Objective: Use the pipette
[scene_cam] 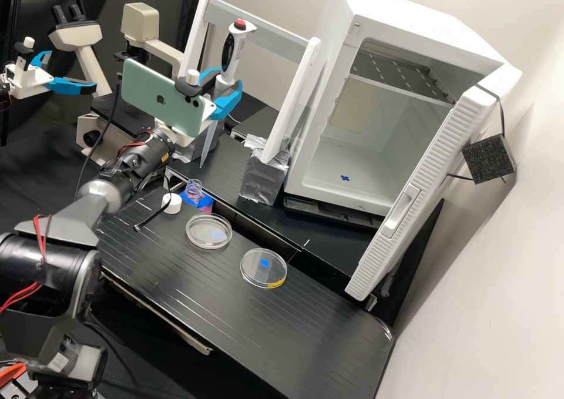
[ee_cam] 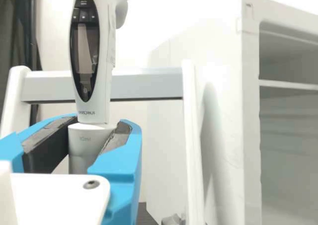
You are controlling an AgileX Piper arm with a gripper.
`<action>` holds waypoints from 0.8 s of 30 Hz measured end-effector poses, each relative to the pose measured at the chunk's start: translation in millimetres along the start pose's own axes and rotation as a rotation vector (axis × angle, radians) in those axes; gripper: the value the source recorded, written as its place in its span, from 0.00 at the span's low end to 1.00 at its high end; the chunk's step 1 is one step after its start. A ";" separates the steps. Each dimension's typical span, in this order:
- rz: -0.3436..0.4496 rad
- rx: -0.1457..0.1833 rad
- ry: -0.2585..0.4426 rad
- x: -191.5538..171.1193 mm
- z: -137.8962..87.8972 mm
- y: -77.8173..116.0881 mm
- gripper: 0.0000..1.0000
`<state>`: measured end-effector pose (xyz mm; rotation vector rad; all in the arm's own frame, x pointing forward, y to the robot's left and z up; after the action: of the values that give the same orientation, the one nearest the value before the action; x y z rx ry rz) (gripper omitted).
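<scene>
1. Pipette (scene_cam: 235, 49): one, red-topped (scene_cam: 239, 24), held roughly upright by the gripper (scene_cam: 228, 80), just beside the white stand (scene_cam: 292, 99); long clear tip (scene_cam: 207, 143) pointing down.
2. Fingers (scene_cam: 226, 104): two, blue, narrowed on the pipette's lower barrel, one on each side; dark pads (ee_cam: 47, 143) against it in the wrist view. Main body and display (ee_cam: 85, 46) above the grip.
3. Arm (scene_cam: 41, 275): one in use, extended diagonally from lower left of the high view towards upper centre; elbow bent, forearm (scene_cam: 144, 158) rising to the wrist, fingers directed roughly sideways rather than straight down.
4. Phone (scene_cam: 155, 96): one, pale green, mounted at the wrist behind the fingers.
5. Petri dishes: two, clear, round, apart on the bench (scene_cam: 194, 299); one (scene_cam: 209, 231) with a pale blue patch, the other (scene_cam: 264, 268) with a blue spot and yellow along the rim.
6. Bottle (scene_cam: 194, 188): one, small, clear, open, set in a blue-and-pink holder (scene_cam: 204, 202). White cap (scene_cam: 171, 203): one, lying beside it on the bench.
7. Stand: one, two uprights joined by a crossbar; foil-wrapped base (scene_cam: 264, 178) under the upright nearest the cabinet.
8. Cabinet (scene_cam: 352, 152): one, white, door (scene_cam: 423, 170) open, blue mark (scene_cam: 345, 177) on the inner floor.
</scene>
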<state>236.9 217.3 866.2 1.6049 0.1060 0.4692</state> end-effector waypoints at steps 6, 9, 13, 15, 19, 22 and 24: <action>-0.018 -0.013 -0.007 -8.0 5.0 -8.1 0.00; -0.028 -0.016 -0.014 -10.5 7.8 -11.5 0.00; -0.032 -0.028 -0.014 -13.3 11.1 -20.3 0.00; -0.042 -0.033 -0.019 -14.4 13.4 -25.5 0.00; -0.062 -0.046 -0.027 -14.2 17.0 -35.9 0.00; -0.066 -0.054 -0.030 -15.0 19.4 -41.9 0.00; -0.065 -0.062 -0.034 -15.6 22.1 -45.2 0.00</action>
<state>240.3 195.9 818.1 1.5431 0.1170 0.3911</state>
